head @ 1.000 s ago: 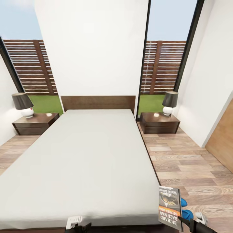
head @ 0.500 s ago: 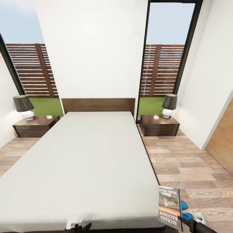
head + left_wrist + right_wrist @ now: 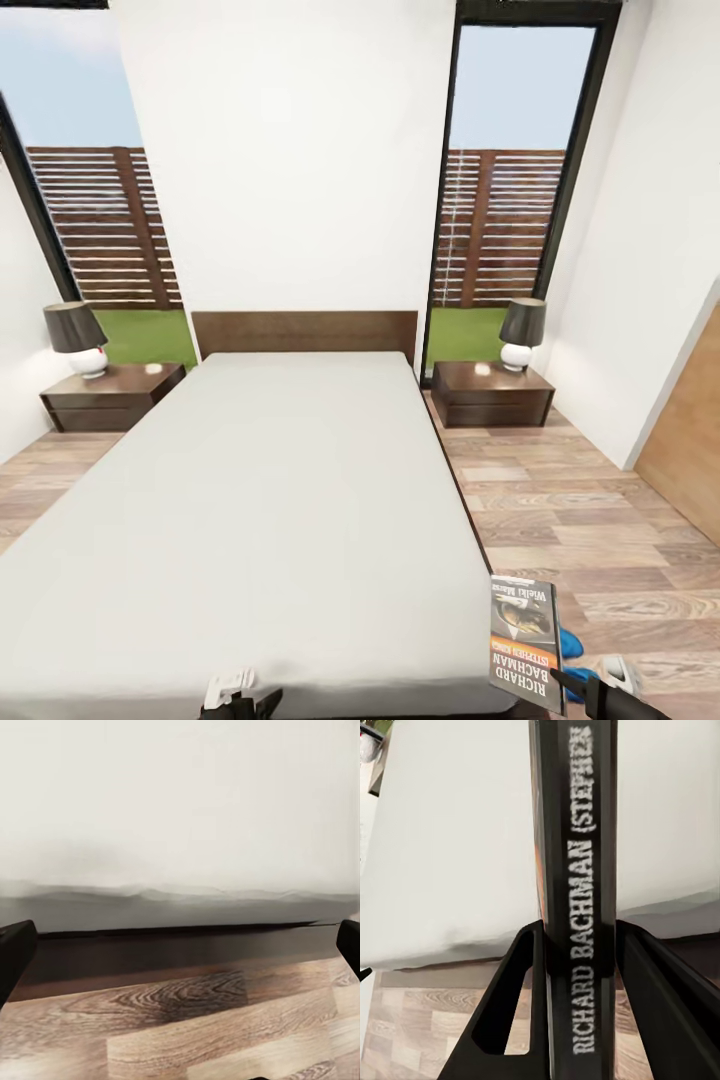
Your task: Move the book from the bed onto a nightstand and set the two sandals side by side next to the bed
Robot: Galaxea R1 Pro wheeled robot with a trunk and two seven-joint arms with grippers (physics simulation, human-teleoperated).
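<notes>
Book (image 3: 524, 645): thin paperback held upright off the right front corner of the bed (image 3: 250, 520), above the floor, long axis near vertical. Cover faces the head camera, its lettering upside down in that view. Dark cover, orange band with white lettering, greyish picture above the band. In the right wrist view the black spine (image 3: 579, 892) runs lengthwise away from the camera, white capitals reading along it.

Right gripper (image 3: 577, 945): two black angular fingers (image 3: 506, 1009) pressed against both sides of the book, pinching its lower end.

Left gripper (image 3: 180, 949): black fingertips at either edge of the left wrist view, spread wide with nothing between them; beyond them the mattress side, dark frame and plank floor.

Bed: low, dark brown wood frame and headboard, smooth pale grey-white mattress, long axis running away from the robot toward the wall.

Nightstands: left (image 3: 110, 395) and right (image 3: 492, 393), dark brown glossy, each beside the headboard and bearing a lamp (image 3: 521, 333) with dark shade and white base.

Sandal (image 3: 568, 642): bright blue, on the wood-grain floor (image 3: 600, 520), partly hidden behind the book.
</notes>
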